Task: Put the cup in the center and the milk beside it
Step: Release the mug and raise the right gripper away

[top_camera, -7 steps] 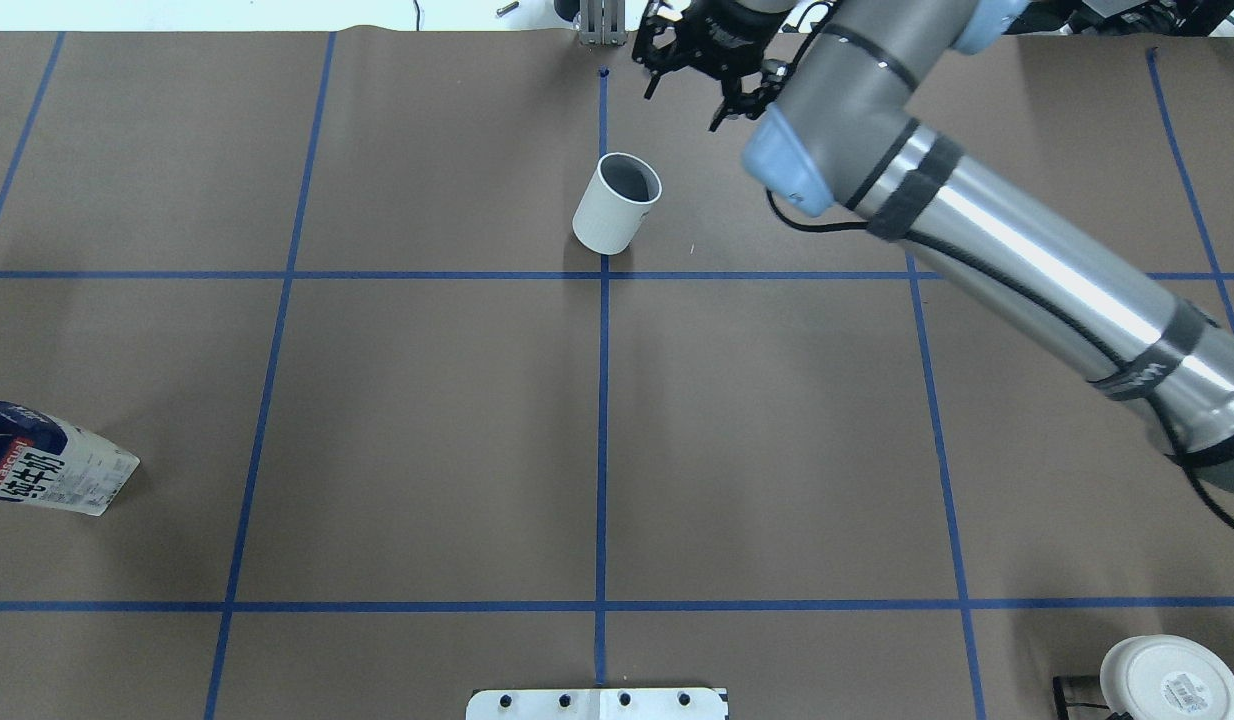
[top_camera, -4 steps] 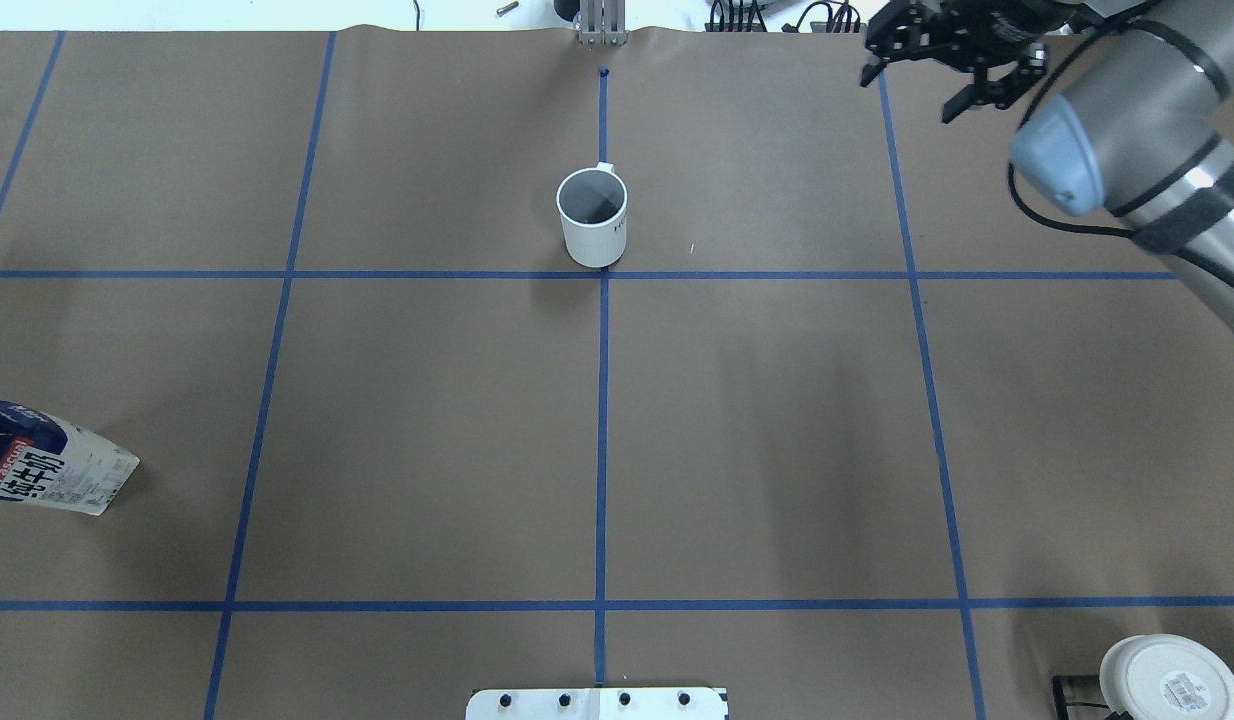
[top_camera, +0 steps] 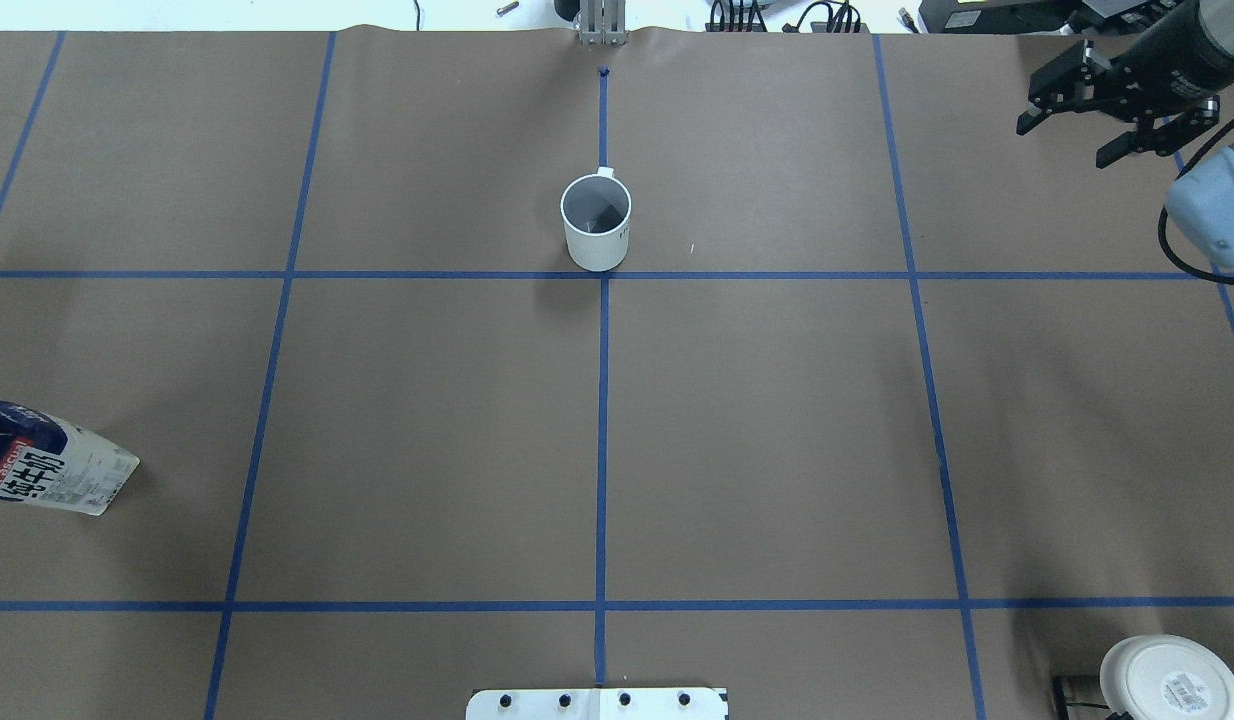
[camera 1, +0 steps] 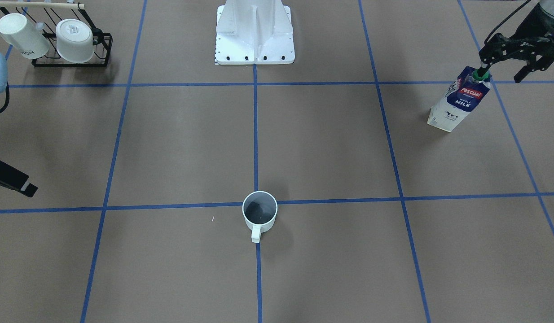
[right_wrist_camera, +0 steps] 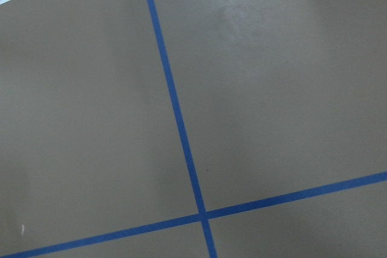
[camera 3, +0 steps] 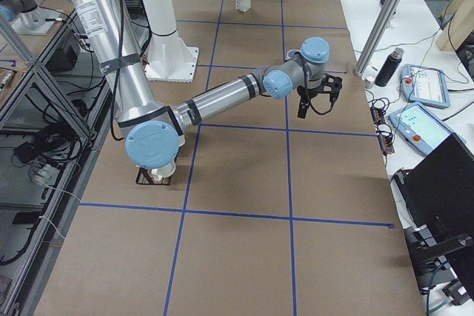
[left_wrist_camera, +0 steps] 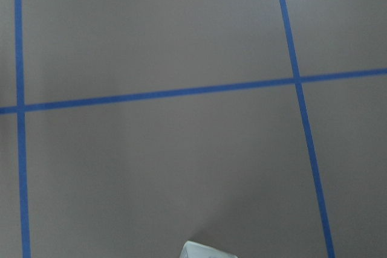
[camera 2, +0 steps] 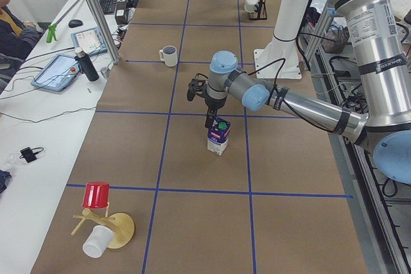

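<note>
The cup [top_camera: 595, 222] stands upright just beyond the center [top_camera: 604, 276], its base touching the crossing and its handle pointing away from the robot; it also shows in the front view [camera 1: 259, 211]. The milk [camera 1: 459, 101] stands upright far out on the robot's left, and at the overhead view's left edge [top_camera: 47, 470]. My left gripper [camera 1: 501, 74] is open above the carton, one finger next to the green cap. My right gripper [top_camera: 1065, 142] is open and empty, far to the right of the cup.
A black rack with two white mugs [camera 1: 70, 42] stands by the robot's right side, also in the overhead view [top_camera: 1167, 680]. The robot's white base plate [camera 1: 255, 45] sits at the near middle edge. A stand with a red cup [camera 2: 103, 222] is at the left end.
The cup, tilted a second ago, now stands upright by the crossing. My right arm has swung away from it to the far right, gripper open. The milk has not moved.
</note>
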Robot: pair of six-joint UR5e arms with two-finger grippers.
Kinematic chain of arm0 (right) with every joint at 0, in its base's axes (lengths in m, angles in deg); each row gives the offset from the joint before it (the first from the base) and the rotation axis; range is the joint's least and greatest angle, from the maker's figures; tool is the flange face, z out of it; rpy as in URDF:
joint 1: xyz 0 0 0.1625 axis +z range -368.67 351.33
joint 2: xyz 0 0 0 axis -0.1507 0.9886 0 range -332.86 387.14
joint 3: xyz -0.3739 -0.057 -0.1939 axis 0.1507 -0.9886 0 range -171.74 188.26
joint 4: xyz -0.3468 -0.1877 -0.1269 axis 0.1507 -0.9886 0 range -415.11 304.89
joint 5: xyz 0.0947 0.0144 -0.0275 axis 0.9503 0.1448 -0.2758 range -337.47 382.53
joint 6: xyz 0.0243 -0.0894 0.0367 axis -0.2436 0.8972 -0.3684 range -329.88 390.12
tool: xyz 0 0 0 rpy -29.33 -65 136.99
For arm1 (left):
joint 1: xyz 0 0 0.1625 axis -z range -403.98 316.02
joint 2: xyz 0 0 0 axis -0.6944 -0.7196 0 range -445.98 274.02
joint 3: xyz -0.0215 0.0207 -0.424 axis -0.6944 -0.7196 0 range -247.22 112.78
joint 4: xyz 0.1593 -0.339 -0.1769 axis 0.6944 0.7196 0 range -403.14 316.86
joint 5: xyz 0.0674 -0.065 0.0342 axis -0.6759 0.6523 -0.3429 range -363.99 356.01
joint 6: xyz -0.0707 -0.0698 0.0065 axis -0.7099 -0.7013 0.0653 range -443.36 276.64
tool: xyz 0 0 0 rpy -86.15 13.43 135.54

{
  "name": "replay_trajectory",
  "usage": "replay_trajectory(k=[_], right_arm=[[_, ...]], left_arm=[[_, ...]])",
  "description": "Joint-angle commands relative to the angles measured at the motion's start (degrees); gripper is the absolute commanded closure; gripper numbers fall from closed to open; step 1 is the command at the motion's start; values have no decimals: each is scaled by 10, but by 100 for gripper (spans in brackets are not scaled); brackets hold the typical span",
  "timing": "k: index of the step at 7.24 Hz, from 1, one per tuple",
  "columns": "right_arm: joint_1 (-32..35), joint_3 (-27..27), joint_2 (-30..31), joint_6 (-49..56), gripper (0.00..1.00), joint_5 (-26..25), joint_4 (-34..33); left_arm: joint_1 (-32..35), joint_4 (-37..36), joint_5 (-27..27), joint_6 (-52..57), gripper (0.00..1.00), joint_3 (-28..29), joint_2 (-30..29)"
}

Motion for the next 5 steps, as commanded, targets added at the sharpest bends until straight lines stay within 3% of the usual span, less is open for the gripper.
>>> replay_trajectory(k=[1, 3, 5], right_arm=[[-3, 19, 55, 12, 0, -5, 2], [-7, 10, 71, 103, 0, 0, -2], [-9, 4, 67, 113, 0, -9, -5]], left_arm=[[-51, -1, -38, 0, 2, -4, 10], [-67, -1, -41, 0, 2, 2, 10], [-78, -1, -39, -3, 2, 21, 8]])
